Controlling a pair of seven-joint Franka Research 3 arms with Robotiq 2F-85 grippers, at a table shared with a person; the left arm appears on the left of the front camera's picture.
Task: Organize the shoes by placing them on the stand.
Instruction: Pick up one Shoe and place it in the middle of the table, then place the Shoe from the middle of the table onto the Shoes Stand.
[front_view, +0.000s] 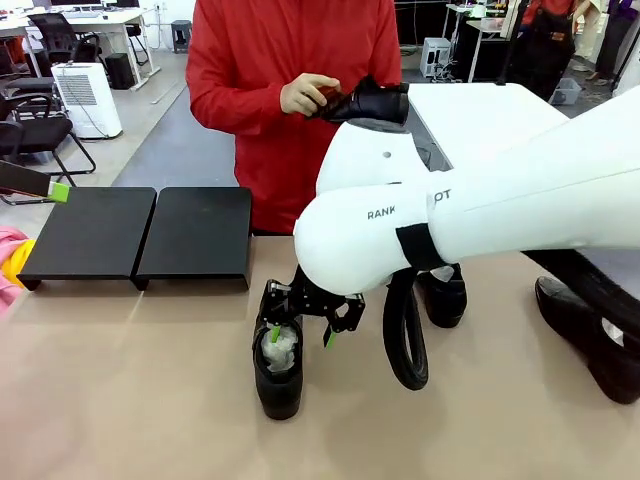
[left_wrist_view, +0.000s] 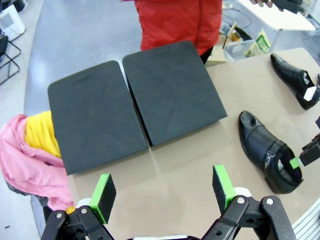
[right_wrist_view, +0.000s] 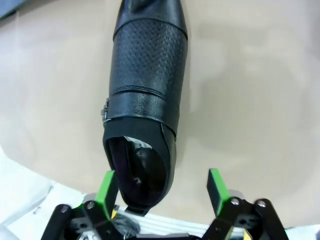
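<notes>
Shoes (left_wrist_view: 265, 150) are partly lost to you: your right arm (front_view: 480, 200) covers the second shoe (front_view: 445, 298) right of centre, and the right edge cuts off the third shoe (front_view: 590, 345). The nearest shoe (front_view: 278, 375), glossy black, stands low centre on the table (front_view: 120, 400), apart from the stand (front_view: 140, 235) at upper left, with crumpled pale stuffing (front_view: 283, 348) inside. Your right gripper (right_wrist_view: 161, 186) is spread with one pad over the shoe's opening. Your left gripper (left_wrist_view: 165, 187) is spread wide.
</notes>
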